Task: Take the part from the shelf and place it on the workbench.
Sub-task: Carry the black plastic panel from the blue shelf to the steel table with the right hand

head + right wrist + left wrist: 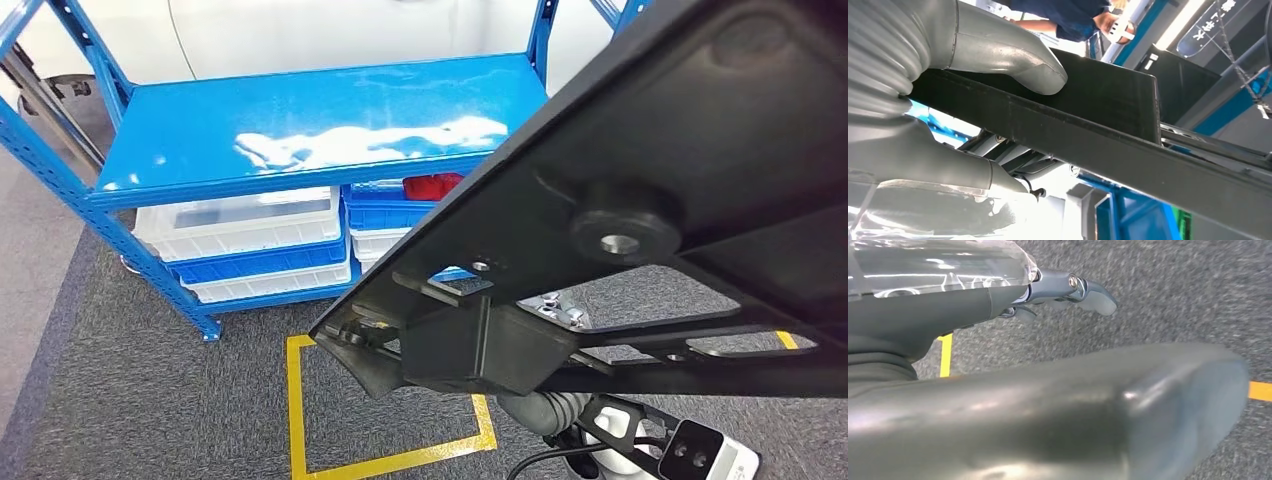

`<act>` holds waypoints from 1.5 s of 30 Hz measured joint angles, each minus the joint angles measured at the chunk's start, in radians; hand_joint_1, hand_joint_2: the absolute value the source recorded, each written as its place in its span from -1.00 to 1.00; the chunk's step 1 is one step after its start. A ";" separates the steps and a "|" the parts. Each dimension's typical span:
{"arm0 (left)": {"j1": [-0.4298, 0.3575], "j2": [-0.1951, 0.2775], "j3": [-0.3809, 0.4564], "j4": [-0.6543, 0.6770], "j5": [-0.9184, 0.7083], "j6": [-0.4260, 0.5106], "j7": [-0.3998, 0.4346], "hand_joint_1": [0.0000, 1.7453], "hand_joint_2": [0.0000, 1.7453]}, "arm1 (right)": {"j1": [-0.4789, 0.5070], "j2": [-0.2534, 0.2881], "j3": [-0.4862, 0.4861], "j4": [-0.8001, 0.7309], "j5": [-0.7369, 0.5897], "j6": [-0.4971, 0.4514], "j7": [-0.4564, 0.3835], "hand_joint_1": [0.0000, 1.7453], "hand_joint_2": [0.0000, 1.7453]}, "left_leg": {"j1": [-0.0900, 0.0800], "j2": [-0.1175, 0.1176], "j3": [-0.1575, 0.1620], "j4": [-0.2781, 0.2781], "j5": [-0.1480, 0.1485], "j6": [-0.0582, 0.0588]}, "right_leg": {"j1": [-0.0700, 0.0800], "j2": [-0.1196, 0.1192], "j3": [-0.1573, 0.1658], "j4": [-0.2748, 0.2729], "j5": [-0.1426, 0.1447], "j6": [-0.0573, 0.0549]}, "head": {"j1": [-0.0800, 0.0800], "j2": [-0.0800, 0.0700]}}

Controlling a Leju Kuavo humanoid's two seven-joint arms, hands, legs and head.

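Black part (640,200) in right hand's (923,100) grip, long axis slanting toward the shelf (320,130).

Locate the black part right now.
The black part is off the blue shelf, held in the right hand; it fills the right of the head view, above the yellow floor square.

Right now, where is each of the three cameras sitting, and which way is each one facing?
Head view: high on the body, looking down at the large flat black plastic part before the blue metal shelf.
Left wrist view: behind the left hand, facing grey carpet.
Right wrist view: behind the right hand, which grips the part's edge, facing upward.
Head and right wrist views share the part.
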State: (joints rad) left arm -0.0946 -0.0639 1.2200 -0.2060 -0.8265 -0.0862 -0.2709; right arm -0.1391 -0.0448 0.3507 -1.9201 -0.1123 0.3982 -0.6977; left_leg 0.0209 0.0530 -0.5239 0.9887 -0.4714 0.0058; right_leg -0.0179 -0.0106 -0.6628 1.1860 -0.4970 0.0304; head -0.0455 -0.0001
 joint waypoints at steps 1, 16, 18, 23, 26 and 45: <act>-0.001 -0.001 0.002 0.000 0.002 0.012 -0.006 -1.00 -1.00 | -0.001 0.000 0.000 -0.004 -0.001 0.002 0.000 0.72 1.00 | -0.001 0.007 0.001 0.004 -0.004 -0.005 | 0.002 -0.020 0.033 -0.068 0.026 -0.002 | 0.000 0.000; 0.006 -0.003 0.012 0.000 -0.034 0.084 0.009 -1.00 -1.00 | 0.024 0.004 -0.005 -0.096 -0.015 0.037 -0.002 0.72 1.00 | -0.001 -0.076 -0.076 0.163 -0.051 -0.029 | 0.019 0.087 0.066 -0.165 0.061 -0.063 | 0.000 0.000; 0.006 -0.002 0.012 0.000 -0.035 0.093 0.010 -1.00 -1.00 | 0.025 0.008 -0.007 -0.101 -0.014 0.044 -0.001 0.72 1.00 | -0.001 -0.123 -0.031 0.053 -0.010 -0.018 | 0.019 0.111 0.060 -0.160 0.063 -0.056 | 0.000 0.000; 0.000 -0.008 0.012 0.000 -0.031 0.098 0.012 -1.00 -1.00 | 0.022 0.012 -0.007 -0.101 0.007 0.029 -0.001 0.72 1.00 | 0.002 -0.096 -0.015 0.007 0.005 0.000 | 0.015 0.116 0.037 -0.141 0.057 -0.022 | 0.000 0.000; 0.003 -0.010 0.013 0.000 -0.026 0.102 0.034 -1.00 -1.00 | 0.015 0.012 0.002 -0.099 0.020 0.008 0.000 0.72 1.00 | 0.000 -0.054 -0.014 -0.001 0.011 0.009 | 0.013 0.036 -0.039 0.018 -0.031 -0.011 | 0.000 0.000; 0.015 0.004 0.054 -0.001 0.007 0.186 0.167 -1.00 -1.00 | -0.011 -0.021 0.059 -0.087 -0.009 -0.043 0.000 0.72 1.00 | -0.002 -0.046 -0.129 0.278 -0.118 -0.040 | 0.010 0.059 0.068 -0.178 0.065 -0.060 | 0.000 0.000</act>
State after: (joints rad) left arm -0.0796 -0.0594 1.2744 -0.2066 -0.8192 0.1001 -0.1042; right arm -0.1504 -0.0659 0.4093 -2.0073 -0.1216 0.3554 -0.6982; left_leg 0.0190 0.0068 -0.6534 1.2668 -0.5896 -0.0342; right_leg -0.0079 0.0480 -0.5947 1.0084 -0.4322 -0.0297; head -0.0454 0.0000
